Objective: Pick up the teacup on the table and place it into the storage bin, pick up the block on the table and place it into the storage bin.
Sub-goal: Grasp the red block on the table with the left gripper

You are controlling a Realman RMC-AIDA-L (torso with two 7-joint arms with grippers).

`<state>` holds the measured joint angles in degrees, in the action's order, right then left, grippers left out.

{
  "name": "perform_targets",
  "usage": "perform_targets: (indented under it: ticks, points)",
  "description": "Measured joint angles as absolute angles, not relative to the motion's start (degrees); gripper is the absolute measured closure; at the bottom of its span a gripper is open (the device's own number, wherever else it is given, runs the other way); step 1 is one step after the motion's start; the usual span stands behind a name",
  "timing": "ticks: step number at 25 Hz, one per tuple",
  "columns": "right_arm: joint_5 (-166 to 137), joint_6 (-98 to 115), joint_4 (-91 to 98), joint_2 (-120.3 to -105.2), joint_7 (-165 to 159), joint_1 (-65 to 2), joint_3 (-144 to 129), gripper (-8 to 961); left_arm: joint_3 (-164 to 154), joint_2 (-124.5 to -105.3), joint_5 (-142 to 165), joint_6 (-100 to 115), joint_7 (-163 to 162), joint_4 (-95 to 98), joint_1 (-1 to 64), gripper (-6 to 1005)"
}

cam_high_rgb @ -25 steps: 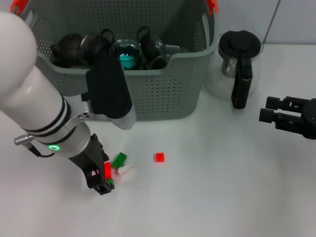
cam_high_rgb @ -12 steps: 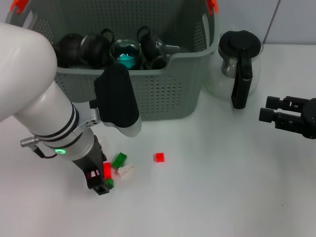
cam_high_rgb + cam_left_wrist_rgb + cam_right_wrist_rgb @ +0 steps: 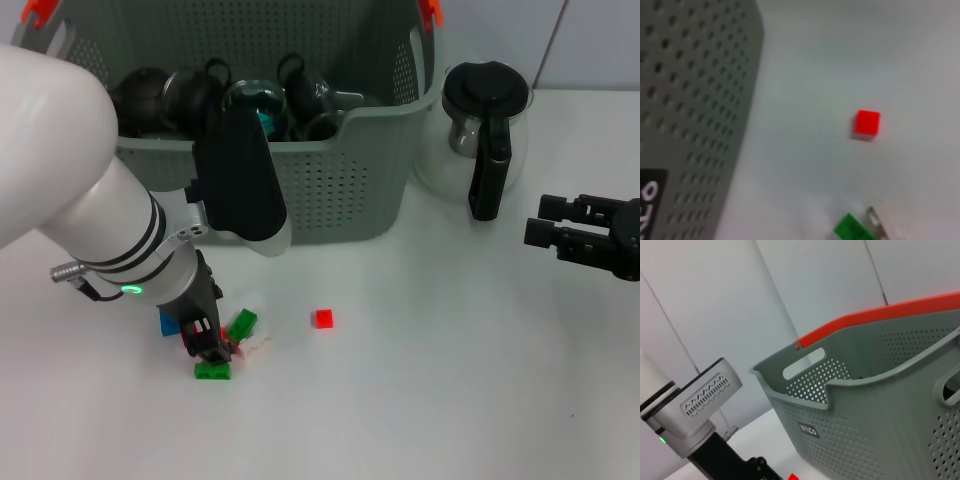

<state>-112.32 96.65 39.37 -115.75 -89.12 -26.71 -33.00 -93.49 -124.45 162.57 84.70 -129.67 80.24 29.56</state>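
Note:
My left gripper (image 3: 207,343) is low over a cluster of blocks on the white table, shut on a red block of which only a sliver shows. A green block (image 3: 211,371) lies just below it, another green block (image 3: 241,323) and a pale one (image 3: 256,345) beside it, and a blue block (image 3: 168,323) behind. A separate red block (image 3: 322,318) (image 3: 867,122) lies apart to the right. The grey-green storage bin (image 3: 330,190) (image 3: 695,100) (image 3: 880,405) stands behind, holding several dark cups and pots. No teacup shows on the table. My right gripper (image 3: 540,225) is parked at the far right.
A glass coffee pot (image 3: 480,130) with a black handle stands right of the bin. The bin's front wall is close behind my left arm. Bare table lies between the lone red block and the right gripper.
My left gripper has shifted slightly toward the bin, uncovering a green block below it and a blue block behind it. The right arm has not moved.

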Motion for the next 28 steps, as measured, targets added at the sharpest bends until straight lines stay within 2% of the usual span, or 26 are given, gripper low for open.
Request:
perform_targets:
  ticks: [28]
  points:
    - [-112.32,96.68,39.37,-115.75,-89.12,-26.43,-32.89,347,-95.21,-124.36,163.65,81.25,-133.64,76.93,30.93,311]
